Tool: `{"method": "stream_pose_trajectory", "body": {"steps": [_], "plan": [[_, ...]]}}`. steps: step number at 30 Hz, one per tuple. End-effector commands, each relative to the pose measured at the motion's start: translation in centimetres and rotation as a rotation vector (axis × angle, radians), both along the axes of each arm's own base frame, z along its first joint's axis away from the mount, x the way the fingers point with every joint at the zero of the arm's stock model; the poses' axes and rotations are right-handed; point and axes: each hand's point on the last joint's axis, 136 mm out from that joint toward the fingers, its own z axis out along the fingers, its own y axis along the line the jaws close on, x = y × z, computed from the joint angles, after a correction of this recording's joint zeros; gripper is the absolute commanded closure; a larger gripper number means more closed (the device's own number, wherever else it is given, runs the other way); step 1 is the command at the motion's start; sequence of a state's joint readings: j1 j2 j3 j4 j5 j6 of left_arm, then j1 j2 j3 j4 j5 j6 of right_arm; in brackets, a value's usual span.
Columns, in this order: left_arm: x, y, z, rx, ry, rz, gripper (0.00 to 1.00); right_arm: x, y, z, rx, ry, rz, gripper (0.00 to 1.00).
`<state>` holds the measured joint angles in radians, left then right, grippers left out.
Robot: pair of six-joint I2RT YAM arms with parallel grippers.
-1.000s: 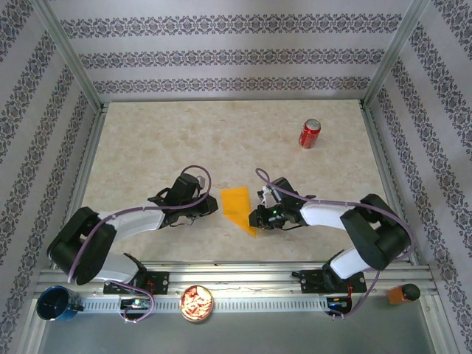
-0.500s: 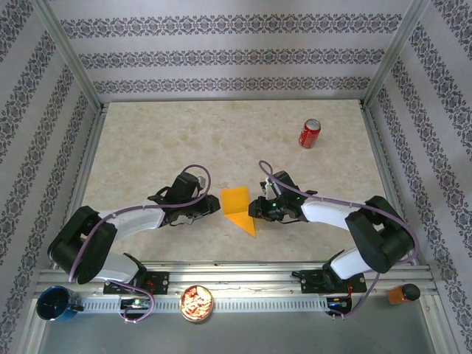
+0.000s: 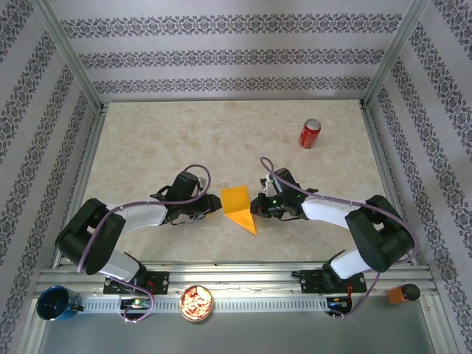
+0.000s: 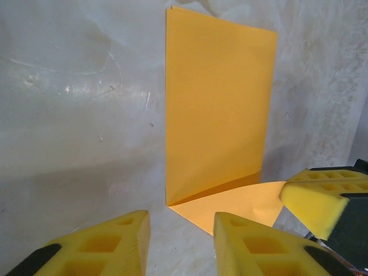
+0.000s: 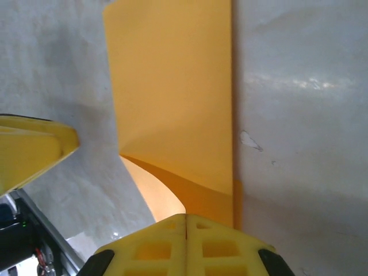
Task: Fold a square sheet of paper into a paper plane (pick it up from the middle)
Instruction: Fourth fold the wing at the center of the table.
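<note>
Paper [image 3: 236,206], creased into a smaller orange shape with a point toward the lower right, lies on the table [image 3: 147,147] just below the centre of the top view, between the two grippers. The left gripper [image 3: 215,209] sits just beside its left edge with fingers spread and nothing between them. In its wrist view the pads frame bare table at the bottom of the frame, short of the sheet. The right gripper [image 3: 256,207] is at the right edge, fingers pressed together. In its wrist view a curled-up flap runs right into the seam between the pads, so it appears to be pinching that edge. The can [image 3: 309,133] stands well apart in the upper right.

By its look, the sheet is very light, thin and limp. It will likely bow where it is lifted, slide easily on the smooth table, and crumple or tear if tugged. The best hold is probably a free edge or corner of the raised flap, pinched lightly. The other gripper could pin the flat part beside the fold line so the layers cannot skate away.
</note>
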<state>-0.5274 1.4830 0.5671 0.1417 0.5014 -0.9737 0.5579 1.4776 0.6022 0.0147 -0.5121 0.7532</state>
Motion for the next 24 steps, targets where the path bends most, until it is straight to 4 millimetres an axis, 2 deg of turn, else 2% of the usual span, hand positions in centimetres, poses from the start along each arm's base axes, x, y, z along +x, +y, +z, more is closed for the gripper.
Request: {"method": "stream_pose_trajectory", "body": {"steps": [1,4,10,24], "plan": [[1.5,-0.6,1.2,-0.063,-0.024,0.021,0.59,-0.1,0.3,1.4,0.061,-0.038,0.023,0.94],[1.8,-0.7,1.1,-0.076,-0.014,0.031,0.52,-0.2,0.5,2.2,0.101,-0.055,0.034,0.94],[2.4,-1.4,1.2,-0.126,-0.011,0.044,0.47,-0.4,0.7,3.2,0.15,-0.074,0.049,0.95],[3.5,-2.4,0.8,-0.145,0.002,0.04,0.48,-0.3,0.1,3.9,0.233,-0.081,0.017,0.97]]}}
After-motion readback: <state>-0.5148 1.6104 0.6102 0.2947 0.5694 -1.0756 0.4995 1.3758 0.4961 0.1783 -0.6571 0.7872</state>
